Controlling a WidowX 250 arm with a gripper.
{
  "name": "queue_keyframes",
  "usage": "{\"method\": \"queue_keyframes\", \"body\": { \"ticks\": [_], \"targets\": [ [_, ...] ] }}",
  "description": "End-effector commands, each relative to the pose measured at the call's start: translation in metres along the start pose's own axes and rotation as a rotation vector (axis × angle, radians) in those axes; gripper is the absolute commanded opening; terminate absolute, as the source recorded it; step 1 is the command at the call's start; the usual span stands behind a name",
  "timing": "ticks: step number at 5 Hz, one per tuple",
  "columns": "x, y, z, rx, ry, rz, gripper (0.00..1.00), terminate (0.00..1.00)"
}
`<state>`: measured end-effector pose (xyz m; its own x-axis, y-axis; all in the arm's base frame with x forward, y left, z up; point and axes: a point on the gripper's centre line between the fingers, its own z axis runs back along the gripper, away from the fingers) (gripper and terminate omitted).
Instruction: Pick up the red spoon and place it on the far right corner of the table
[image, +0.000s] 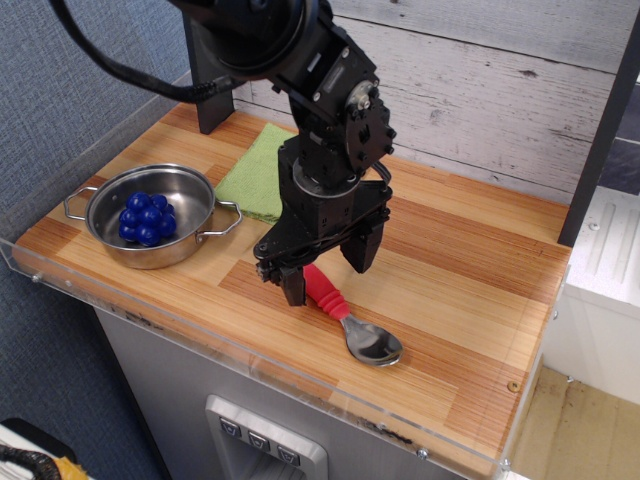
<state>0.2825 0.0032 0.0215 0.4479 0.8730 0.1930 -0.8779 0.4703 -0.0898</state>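
The red spoon lies on the striped wood table near the front edge, red ribbed handle pointing up-left, shiny metal bowl toward the front right. My black gripper is open and low over the handle, one finger at the handle's left side and the other behind it to the right. The upper end of the handle is hidden by the gripper. The fingers straddle the handle and have not closed on it.
A steel pan with a cluster of blue balls sits at the front left. A green cloth lies behind the gripper. A clear acrylic rim runs along the table's front. A black post stands at the back left.
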Motion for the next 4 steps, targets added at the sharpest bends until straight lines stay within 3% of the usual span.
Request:
{"method": "queue_keyframes", "body": {
  "ticks": [1,2,3,4],
  "targets": [
    [-0.0022,-0.0029,-0.0033,-0.044,0.025,0.051,1.00,0.00],
    [-0.0050,-0.0041,-0.0086,-0.060,0.042,0.069,1.00,0.00],
    [-0.0054,-0.0047,-0.0119,-0.070,0.052,0.082,0.00,0.00],
    [-0.0049,-0.0041,-0.0092,-0.087,0.061,0.099,0.00,0.00]
  ]
}}
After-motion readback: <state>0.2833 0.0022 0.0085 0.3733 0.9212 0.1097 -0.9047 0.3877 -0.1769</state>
